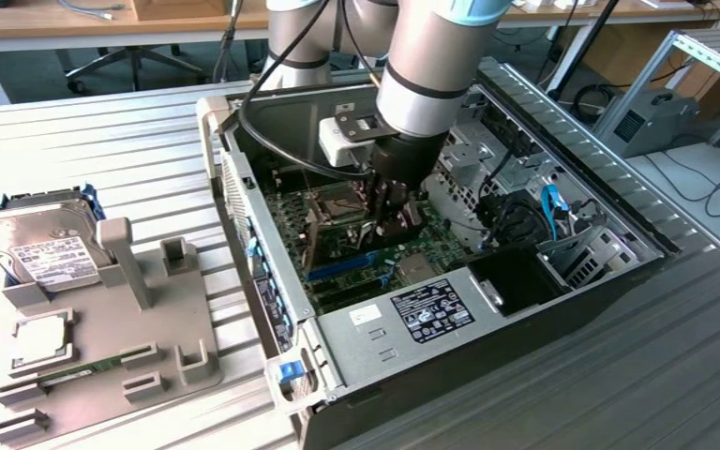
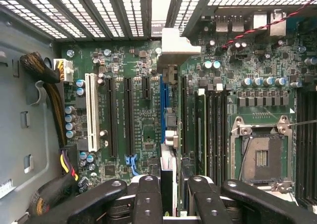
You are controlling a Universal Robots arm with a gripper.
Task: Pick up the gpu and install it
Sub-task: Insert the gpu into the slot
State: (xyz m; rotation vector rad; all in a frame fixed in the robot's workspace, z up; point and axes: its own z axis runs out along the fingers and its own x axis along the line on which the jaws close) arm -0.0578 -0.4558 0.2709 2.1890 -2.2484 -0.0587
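The gripper [image 1: 392, 217] sits low inside the open computer case [image 1: 610, 202], near the centre of the exterior view, its black fingers [image 2: 148, 199] clamped on the gpu [image 2: 168, 135], which stands edge-on between them. In the wrist view the card runs as a thin strip from the fingertips toward the rear wall of the case, with its silver metal bracket [image 2: 174, 43] at the far end, up against the perforated slot covers [image 2: 114, 8]. The card lies along the blue slot [image 2: 162, 110] of the green motherboard [image 2: 133, 75] (whether it is fully seated I cannot tell). Beside it are 2 long black slots [image 2: 120, 115] and 1 white slot [image 2: 91, 112], and on the other side the empty CPU socket [image 2: 260, 157].

In the exterior view, the grey arm [image 1: 429, 66] comes down from the upper middle of the frame. At the left of the frame, well apart from the case, a grey parts holder [image 1: 147, 337] carries a silver hard drive [image 1: 41, 248] with a white label, a CPU [image 1: 41, 339] and a narrow green memory stick [image 1: 79, 372]
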